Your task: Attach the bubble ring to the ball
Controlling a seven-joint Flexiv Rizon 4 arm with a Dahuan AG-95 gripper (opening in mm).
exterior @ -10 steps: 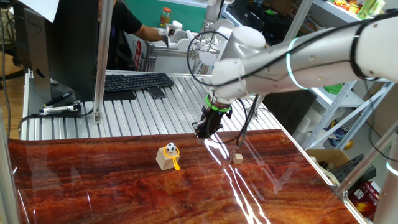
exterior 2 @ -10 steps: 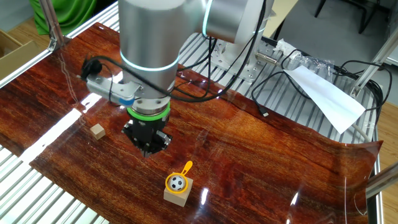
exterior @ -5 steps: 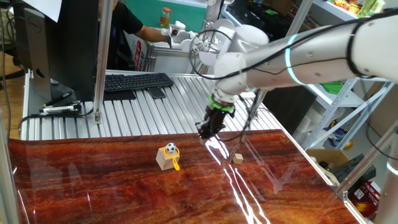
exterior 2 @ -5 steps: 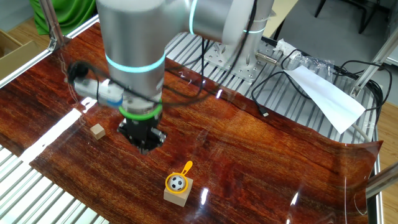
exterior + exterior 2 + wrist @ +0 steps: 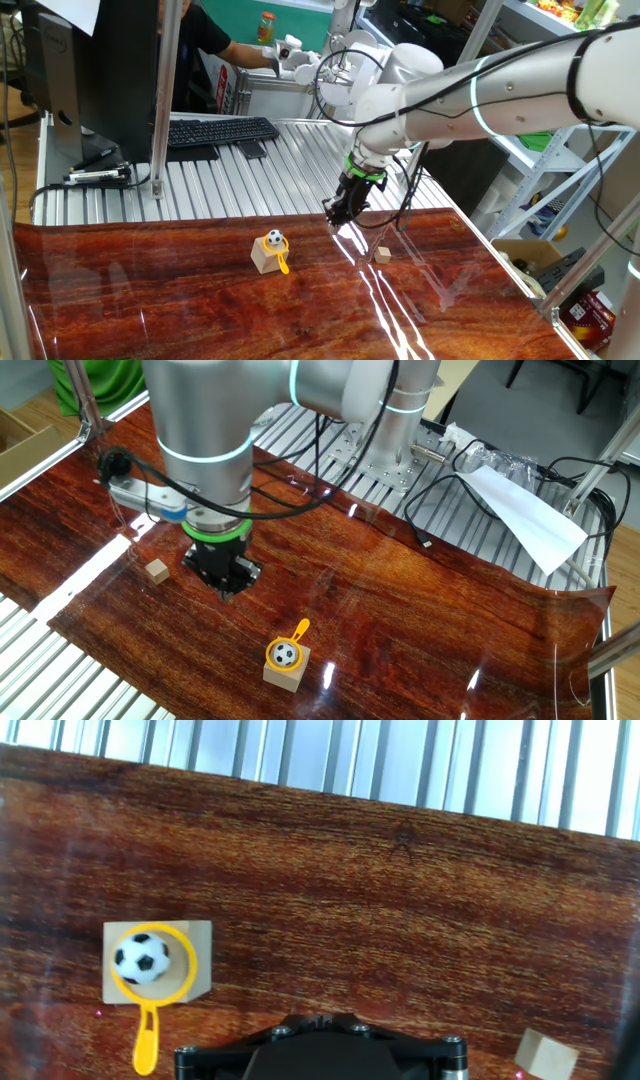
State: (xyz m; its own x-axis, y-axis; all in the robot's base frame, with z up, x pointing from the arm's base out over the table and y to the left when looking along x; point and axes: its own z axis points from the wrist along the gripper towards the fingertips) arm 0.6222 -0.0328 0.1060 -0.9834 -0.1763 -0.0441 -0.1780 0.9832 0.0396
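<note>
Bubble ring (image 5: 150,970) is seen already looped around the ball (image 5: 141,959) at lower left; gripper (image 5: 224,582) retreat remains, jaw is closed.

glossy wood-grain table (image 5: 200,310), black keyboard (image 5: 222,131), cluttered shelves (image 5: 560,120) behind

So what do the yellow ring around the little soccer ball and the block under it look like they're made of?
The thin yellow-orange bubble ring looks like smooth moulded plastic, uniform in colour. The pale tan cube under the black-and-white ball looks like unfinished wood, matte with faint grain.
</note>
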